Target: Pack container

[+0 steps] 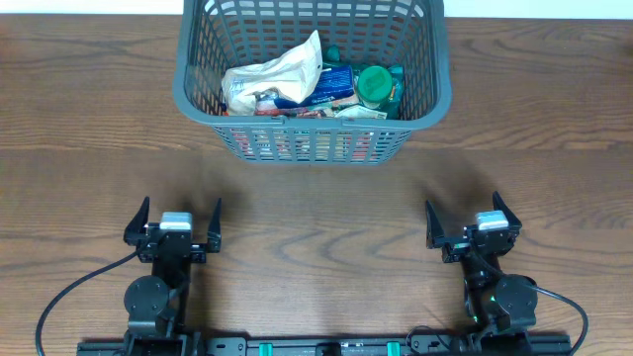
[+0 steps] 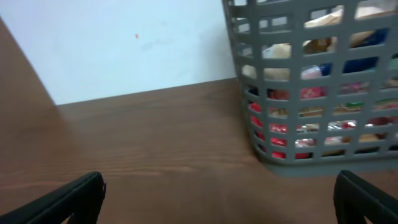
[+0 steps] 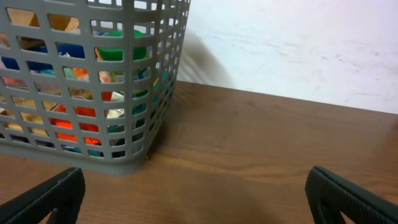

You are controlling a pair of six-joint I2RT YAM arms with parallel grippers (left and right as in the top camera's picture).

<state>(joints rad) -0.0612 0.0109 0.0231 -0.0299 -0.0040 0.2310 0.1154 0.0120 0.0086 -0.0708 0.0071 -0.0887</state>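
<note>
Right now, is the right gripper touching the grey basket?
Apart. The overhead view shows a strip of bare wooden table between the open right gripper and the basket, nearest at its front wall.

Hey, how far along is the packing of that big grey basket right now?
Done: the dark grey slotted plastic basket holds a crumpled white bag, a green-lidded jar and other packets. In hand: nothing; the left gripper and right gripper sit open, short of the basket. Left: no loose item shows on the brown wooden table, so packing looks finished.
</note>
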